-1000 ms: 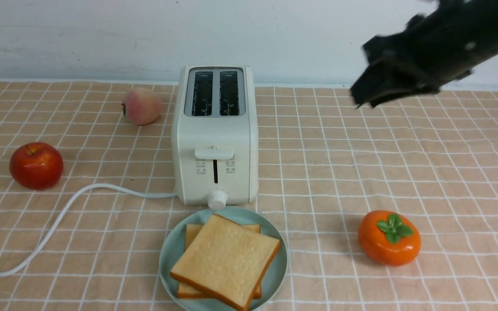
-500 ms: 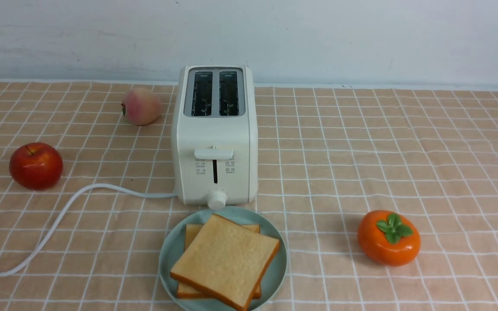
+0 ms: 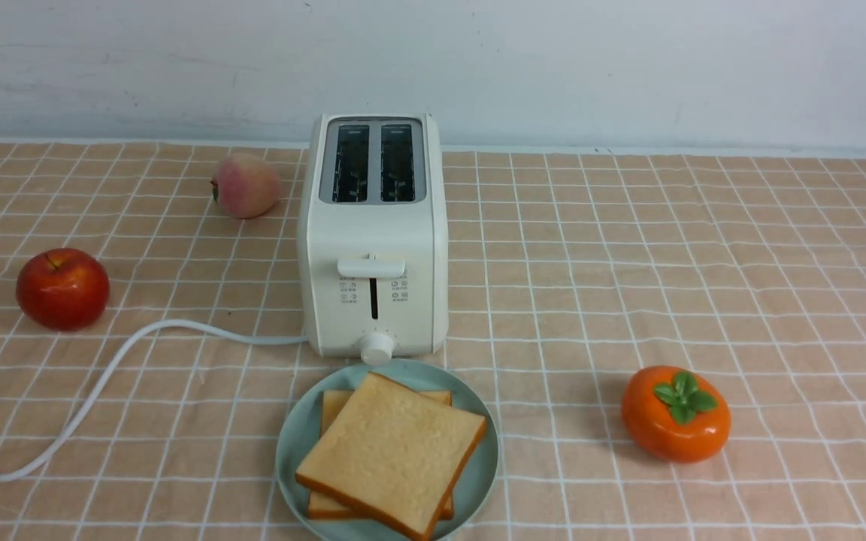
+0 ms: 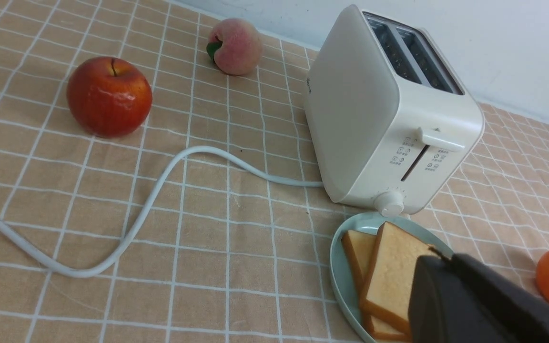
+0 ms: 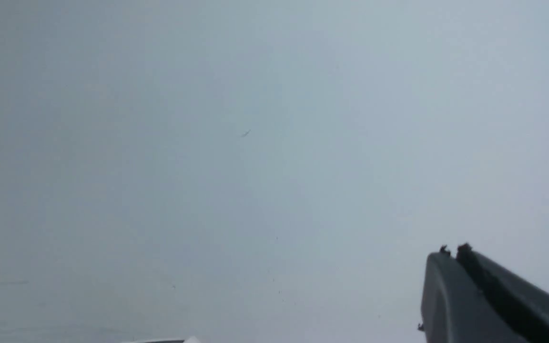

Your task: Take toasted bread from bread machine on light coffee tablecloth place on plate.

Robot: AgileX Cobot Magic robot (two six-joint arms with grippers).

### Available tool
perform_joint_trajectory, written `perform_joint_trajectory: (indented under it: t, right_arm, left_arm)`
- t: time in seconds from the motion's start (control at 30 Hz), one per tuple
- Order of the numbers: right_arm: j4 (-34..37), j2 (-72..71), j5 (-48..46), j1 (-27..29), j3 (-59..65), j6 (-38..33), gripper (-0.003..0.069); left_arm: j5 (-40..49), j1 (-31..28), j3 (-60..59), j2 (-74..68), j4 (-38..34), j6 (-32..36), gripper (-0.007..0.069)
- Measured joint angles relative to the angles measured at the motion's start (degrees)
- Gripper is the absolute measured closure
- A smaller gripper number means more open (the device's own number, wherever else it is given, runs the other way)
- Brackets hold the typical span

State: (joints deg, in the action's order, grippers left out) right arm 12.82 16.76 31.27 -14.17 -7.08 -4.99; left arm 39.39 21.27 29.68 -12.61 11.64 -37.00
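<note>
Two slices of toasted bread [image 3: 392,453] lie stacked on the pale teal plate [image 3: 482,469], which sits on the light coffee tablecloth [image 3: 628,263] just in front of the cream bread machine [image 3: 373,233]. Both slots of the bread machine are empty. Neither arm shows in the front view. In the left wrist view my left gripper [image 4: 439,259] is shut and holds nothing, with the toasted bread [image 4: 391,271] and the plate [image 4: 339,271] beyond its tip. My right gripper [image 5: 452,251] is shut and empty, facing only a bare grey wall.
A red apple [image 3: 62,288] and a peach [image 3: 246,185] lie left of the bread machine. Its white cord [image 3: 102,383] trails to the left edge. An orange persimmon [image 3: 676,413] sits at the front right.
The right arm, raised at the upper right one second ago, has left the front view. The toasted bread and plate have not moved.
</note>
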Motion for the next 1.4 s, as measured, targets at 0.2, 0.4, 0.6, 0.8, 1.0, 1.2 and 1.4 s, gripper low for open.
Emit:
perform_joint_trajectory:
  t: [0.2,0.4,0.6,0.8,1.0,1.2,1.4]
  right_arm:
    - [0.5,-0.1,-0.6,0.0,1.2,0.0,0.0625]
    - [0.5,-0.1,-0.6,0.0,1.2,0.0,0.0618]
    - [0.6,-0.1,-0.6,0.0,1.2,0.0,0.0612]
    - [0.6,-0.1,-0.6,0.0,1.2,0.0,0.0604]
    - [0.6,-0.1,-0.6,0.0,1.2,0.0,0.0595]
    - [0.6,-0.1,-0.6,0.0,1.2,0.0,0.0585]
    - [0.6,-0.1,-0.6,0.0,1.2,0.0,0.0578]
  left_arm:
    - [0.2,0.0,0.0,0.0,0.0,0.0,0.0624]
    - [0.4,0.0,0.0,0.0,0.0,0.0,0.0619]
    - [0.4,0.0,0.0,0.0,0.0,0.0,0.061]
    - [-0.6,-0.2,-1.1,0.1,-0.2,0.0,0.0605]
    - [-15.8,-8.7,-14.4,4.4,-6.6,5.2,0.0596]
    - [-27.0,-17.8,-30.1,12.2,-10.4,7.5,0.0591]
    - [-17.9,-18.3,-31.4,13.2,-9.7,7.9,0.0587]
